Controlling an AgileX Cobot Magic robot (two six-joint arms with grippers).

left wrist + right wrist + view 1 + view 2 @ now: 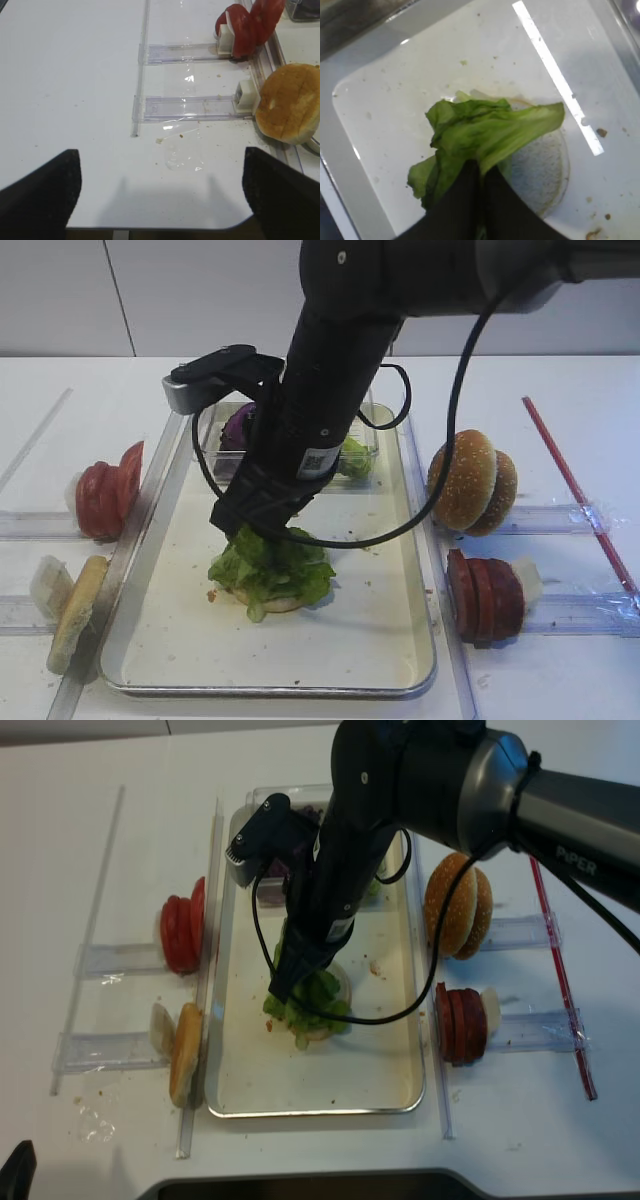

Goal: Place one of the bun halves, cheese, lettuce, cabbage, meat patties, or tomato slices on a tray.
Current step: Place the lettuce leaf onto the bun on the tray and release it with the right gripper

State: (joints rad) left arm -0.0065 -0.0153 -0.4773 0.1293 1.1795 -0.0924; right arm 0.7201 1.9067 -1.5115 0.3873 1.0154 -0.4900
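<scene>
The metal tray (415, 570) lies mid-table. On its cream base rests a pale flat bun half (542, 172) with a clump of green lettuce (272, 570) on top. My right gripper (252, 528) comes down from above, shut on the upper edge of the lettuce (485, 132). In the right wrist view its dark fingers (455, 210) are pressed together around the leaf. My left gripper (162, 197) hovers open over bare table at the left, holding nothing. Tomato slices (105, 495) and another bun half (75, 610) stand left of the tray. Sesame bun halves (472, 482) and meat patties (485, 595) stand to its right.
A clear plastic box (215, 455) at the tray's far end holds purple cabbage (238, 428) and more green leaves (355, 458). Clear plastic racks (192, 107) hold the food on both sides. A red straw (575, 490) lies at the far right.
</scene>
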